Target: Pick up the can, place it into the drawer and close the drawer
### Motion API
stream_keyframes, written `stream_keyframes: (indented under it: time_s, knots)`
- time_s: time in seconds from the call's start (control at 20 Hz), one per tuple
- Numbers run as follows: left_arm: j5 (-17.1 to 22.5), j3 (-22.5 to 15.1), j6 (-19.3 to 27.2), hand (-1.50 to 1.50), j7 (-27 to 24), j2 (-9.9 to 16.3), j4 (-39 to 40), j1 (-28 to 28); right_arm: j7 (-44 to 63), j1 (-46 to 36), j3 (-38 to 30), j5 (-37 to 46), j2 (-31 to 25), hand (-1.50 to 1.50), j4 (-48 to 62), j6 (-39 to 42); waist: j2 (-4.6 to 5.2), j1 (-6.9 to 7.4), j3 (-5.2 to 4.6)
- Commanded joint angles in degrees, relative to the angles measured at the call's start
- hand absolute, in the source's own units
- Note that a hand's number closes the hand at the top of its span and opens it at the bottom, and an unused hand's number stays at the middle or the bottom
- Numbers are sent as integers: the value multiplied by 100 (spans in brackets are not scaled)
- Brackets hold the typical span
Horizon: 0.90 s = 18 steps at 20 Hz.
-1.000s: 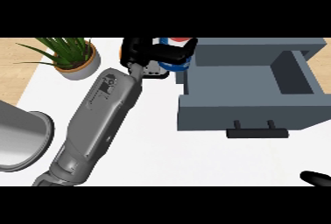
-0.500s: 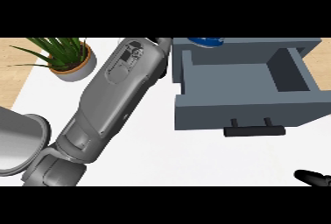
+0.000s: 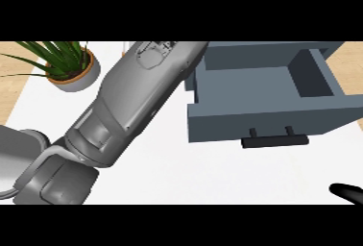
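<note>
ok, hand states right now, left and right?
Left: hand is past the view's top edge, only its forearm shows.
Right: black hand at lower right corner, state cannot be told.

The left forearm (image 3: 127,105) reaches further up than a second ago — its hand, then curled round the can beside the drawer (image 3: 266,103), is now past the view's upper edge. The can, half a second ago a sliver, no longer shows.

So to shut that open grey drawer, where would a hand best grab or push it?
Best at the dark handle on the drawer front, coming from the near side. It juts out from the flat front panel, centred, so a push there should slide the drawer straight in.
</note>
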Motion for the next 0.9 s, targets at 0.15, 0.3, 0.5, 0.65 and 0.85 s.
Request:
stream_keyframes:
  time_s: [0.15,0.3,0.5,0.65,0.85]
  knots:
    - [469,-437,200,150,-383,0,704,-297,-33,-244,130,142,-25,-150,193,-46,43,-133,7]
    - [402,-485,366,150,-467,0,1004,-561,117,-253,312,359,48,-150,49,-154,56,-140,5]
    - [626,-727,810,-150,-428,0,1089,-542,220,-203,171,56,-127,-150,-85,35,43,-232,8]
    - [778,-782,1076,-150,-504,0,1180,-590,215,-231,380,97,42,-150,-169,-32,72,-313,11]
    - [817,-702,1017,-150,-752,0,1375,-710,152,-427,141,288,-402,-150,-31,103,94,-227,8]
